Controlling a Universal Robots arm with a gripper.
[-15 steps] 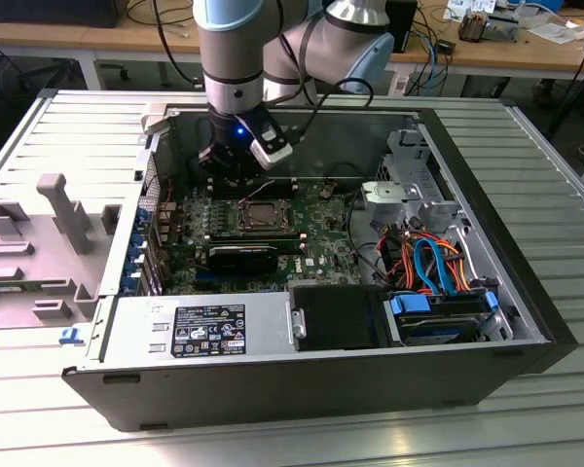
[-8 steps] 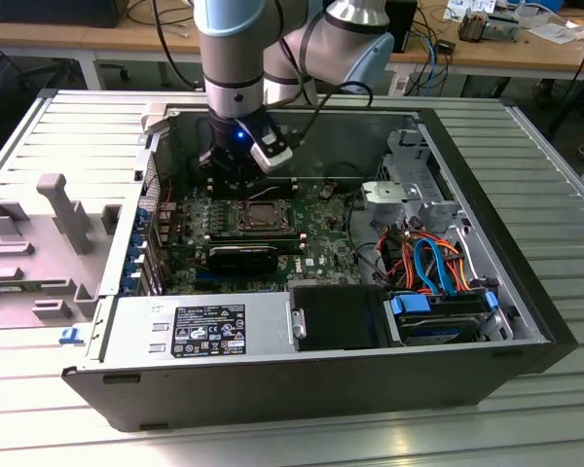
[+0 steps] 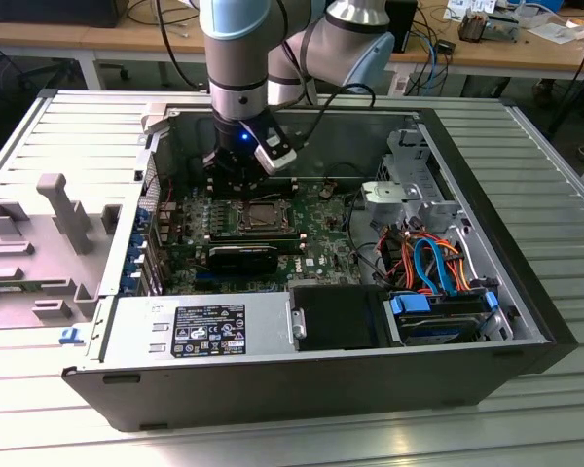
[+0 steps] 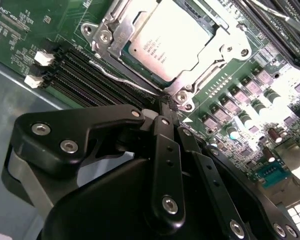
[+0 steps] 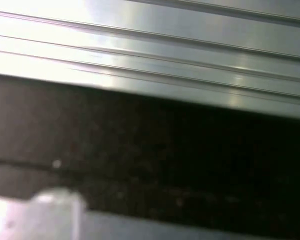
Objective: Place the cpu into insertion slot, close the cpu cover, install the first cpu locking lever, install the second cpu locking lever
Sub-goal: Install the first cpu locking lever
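My jaws are matt black with silver screw heads. Just beyond their tips the cpu (image 4: 169, 41) shows dull silver with dark print, framed by the silver-grey cpu cover (image 4: 217, 55). Around that lies the green motherboard (image 4: 20, 25), striped by black memory slots (image 4: 85, 75).

The single robot arm (image 3: 238, 58) reaches straight down with its wrist vertical, and its black gripper (image 4: 169, 102) hangs pointing downward, its 2 slim fingers (image 4: 162, 131) pressed together at their tips.
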